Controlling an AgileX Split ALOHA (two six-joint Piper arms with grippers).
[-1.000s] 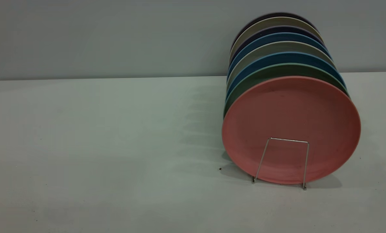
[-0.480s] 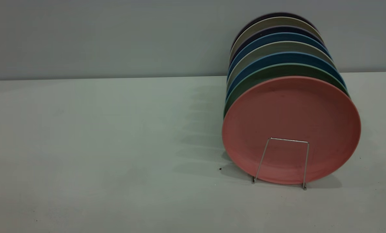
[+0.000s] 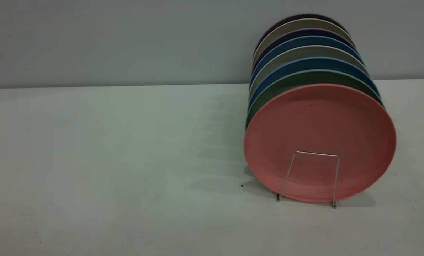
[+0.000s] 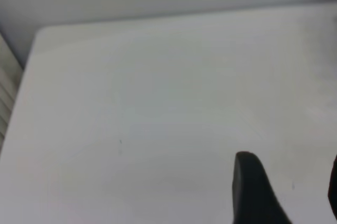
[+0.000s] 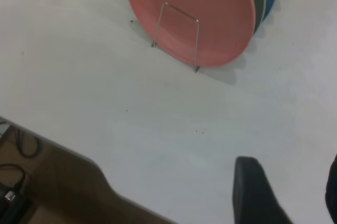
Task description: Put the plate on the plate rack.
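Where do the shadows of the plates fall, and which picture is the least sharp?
Exterior view: the plate and the plates behind it cast soft banded shadows leftward across the table. Right wrist view: a shadow lies beside the plate rack, fairly sharp. Left wrist view: the blurriest, only bare table, wall and two dark fingers.

Exterior level, near; wrists above table (image 4: pixel 131 103)

- I can read no text, label, brand, number or sign in any of my views.
- The plate (image 3: pixel 319 142) shows me a plain matte face, unmarked.
- The plate rack (image 3: pixel 308 177) is bare wire, and the table (image 3: pixel 109 160) carries no print.
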